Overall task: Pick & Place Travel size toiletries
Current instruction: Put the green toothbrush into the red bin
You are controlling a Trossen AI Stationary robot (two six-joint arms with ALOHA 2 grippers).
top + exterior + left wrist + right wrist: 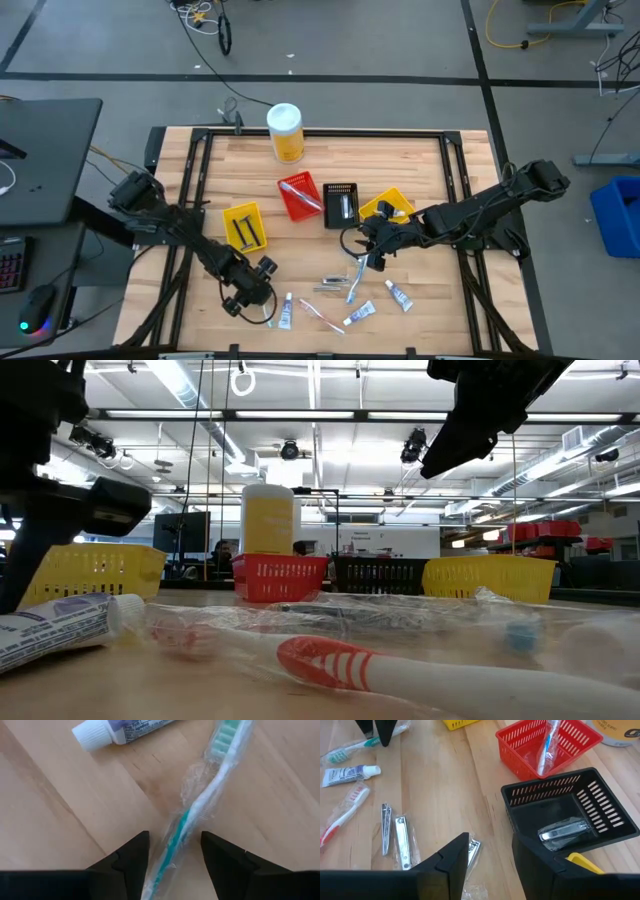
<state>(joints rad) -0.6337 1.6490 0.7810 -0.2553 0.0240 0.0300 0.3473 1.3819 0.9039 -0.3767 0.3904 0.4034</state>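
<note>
A: What carries everything?

B: A pale butcher-block wooden table (420, 170) with a black metal frame, filling the middle of the high view.

A: And directly on it?

B: At upper centre, a tall yellow canister with a white lid (285, 132). Below it, a small red slotted bin (299, 195) and a black slotted bin (340, 204); yellow slotted bins sit left (243, 227) and right (388, 205). Along the lower centre lie small white toothpaste tubes (285, 312), wrapped toothbrushes (355, 279) and metal nail clippers (402, 842).

A robotics lab or workshop hall; grey concrete floor (400, 40) strewn with cables (505, 30); a wooden bench (330, 160) in a black frame; ceiling strip lights (330, 415) and cameras (289, 450) overhead; a desk with keyboard (12, 260) alongside.
</note>
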